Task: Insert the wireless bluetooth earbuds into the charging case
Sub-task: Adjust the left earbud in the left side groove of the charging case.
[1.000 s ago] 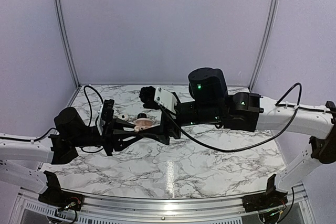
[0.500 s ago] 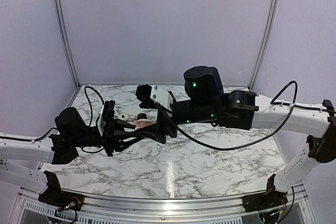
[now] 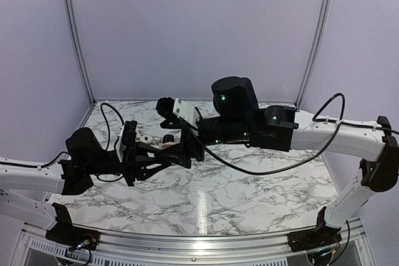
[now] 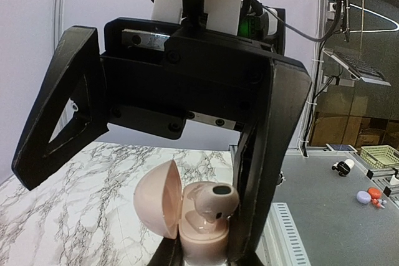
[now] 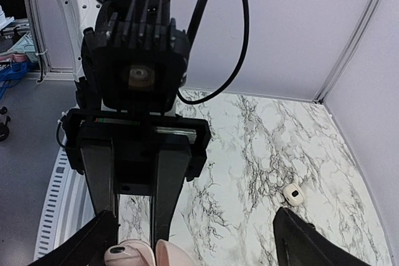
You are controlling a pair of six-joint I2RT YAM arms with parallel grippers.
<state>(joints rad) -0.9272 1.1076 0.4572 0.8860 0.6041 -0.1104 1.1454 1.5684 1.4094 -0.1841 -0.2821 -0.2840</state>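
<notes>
The left pincer (image 5: pixel 134 235) is clamping the glossy pink clamshell charging case (image 4: pixel 198 241) while the wide-open right pincer (image 5: pixel 196 247) is straddling its pink earbud (image 4: pixel 212 199), likely light, slippery, best pinched at the bulb.

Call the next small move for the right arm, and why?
Probably lower the right end effector and press the pink earbud down. It sits proud and tilted in the open charging case, not seated, and the jaws stand open either side of it.

Right tool (image 5: pixel 196 247) slid left — over the case (image 4: pixel 187 228).
</notes>
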